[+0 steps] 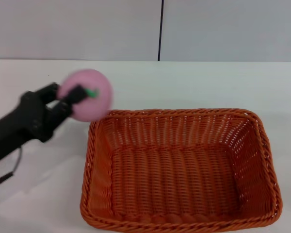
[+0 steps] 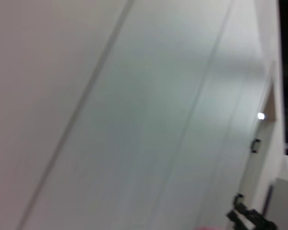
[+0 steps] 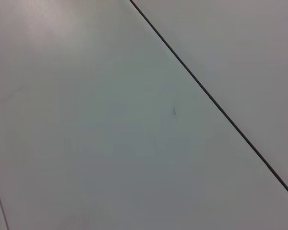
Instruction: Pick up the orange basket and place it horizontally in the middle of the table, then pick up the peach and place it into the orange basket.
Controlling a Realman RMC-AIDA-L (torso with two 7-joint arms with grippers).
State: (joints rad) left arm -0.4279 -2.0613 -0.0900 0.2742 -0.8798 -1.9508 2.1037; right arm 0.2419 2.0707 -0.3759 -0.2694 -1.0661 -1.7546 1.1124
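The peach [image 1: 87, 94] hangs in the air just off the orange basket [image 1: 179, 170], beyond its far left corner and above rim height, clamped between the black fingers of the left gripper [image 1: 72, 99], which are closed around it. It is held high, I judge, so it can clear the braided rim on its way over the basket's well. The basket sits flat on the table [image 1: 208, 82] with its long side across the robot's front and its opening up, nothing inside it; that placement looks finished, so the basket step appears done and the drop is what remains. By count: one peach, one basket, one gripper in sight. The right gripper shows in no view; its wrist camera sees only pale panels with a dark seam.
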